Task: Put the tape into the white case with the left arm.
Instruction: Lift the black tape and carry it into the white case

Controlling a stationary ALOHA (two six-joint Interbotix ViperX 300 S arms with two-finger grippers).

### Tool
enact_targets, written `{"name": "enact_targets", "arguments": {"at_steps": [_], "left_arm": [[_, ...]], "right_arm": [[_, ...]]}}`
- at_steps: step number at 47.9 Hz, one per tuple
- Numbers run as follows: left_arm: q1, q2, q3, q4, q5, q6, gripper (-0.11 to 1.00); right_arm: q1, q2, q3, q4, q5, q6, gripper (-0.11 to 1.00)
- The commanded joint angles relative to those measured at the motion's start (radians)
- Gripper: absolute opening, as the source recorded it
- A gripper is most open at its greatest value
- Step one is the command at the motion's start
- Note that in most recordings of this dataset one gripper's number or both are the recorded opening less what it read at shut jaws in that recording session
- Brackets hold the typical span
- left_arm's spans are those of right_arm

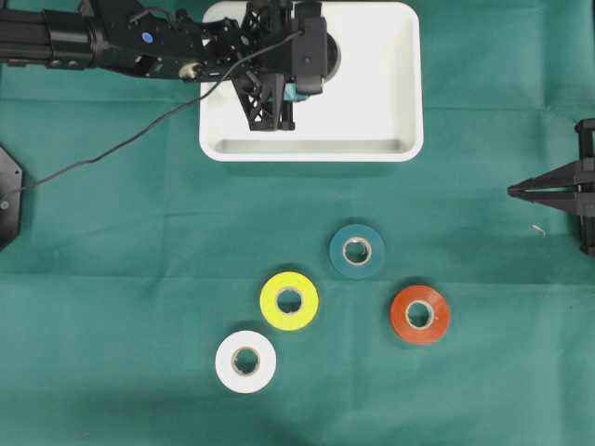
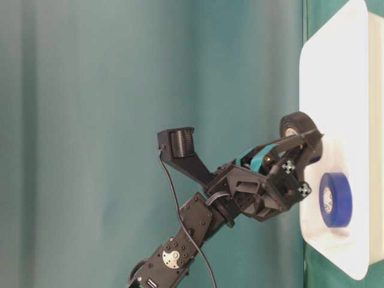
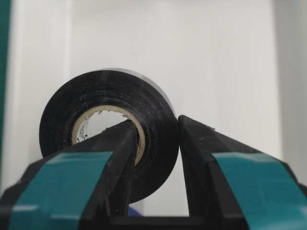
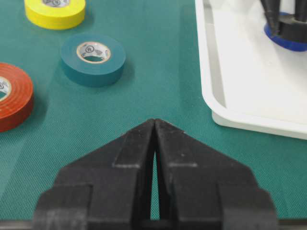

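Left fingers (image 3: 153, 143) clamped on black tape roll (image 3: 103, 96) over white case (image 1: 409, 93); right fingers (image 4: 154, 125) closed, empty

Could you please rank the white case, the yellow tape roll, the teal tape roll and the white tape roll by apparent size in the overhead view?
1. White case, by far.
2. Yellow tape roll, teal tape roll and white tape roll: look alike, no ranking.

A blue roll (image 2: 335, 200) occupies part of the white case (image 1: 409, 84); four rolls (image 1: 289, 300) crowd the surface's (image 1: 112, 279) near middle, leaving its left side free.
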Motion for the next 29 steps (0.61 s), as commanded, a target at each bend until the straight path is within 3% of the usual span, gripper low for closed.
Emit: {"name": "enact_targets", "arguments": {"at_steps": [1, 29], "left_arm": [[0.014, -0.015, -0.023, 0.002, -0.014, 0.002, 0.25], [0.026, 0.012, -0.021, 0.002, -0.014, -0.002, 0.26]], "right_arm": [[-0.002, 0.006, -0.009, 0.0, -0.008, 0.0, -0.09], [-0.002, 0.006, -0.011, 0.0, -0.006, 0.0, -0.09]]}}
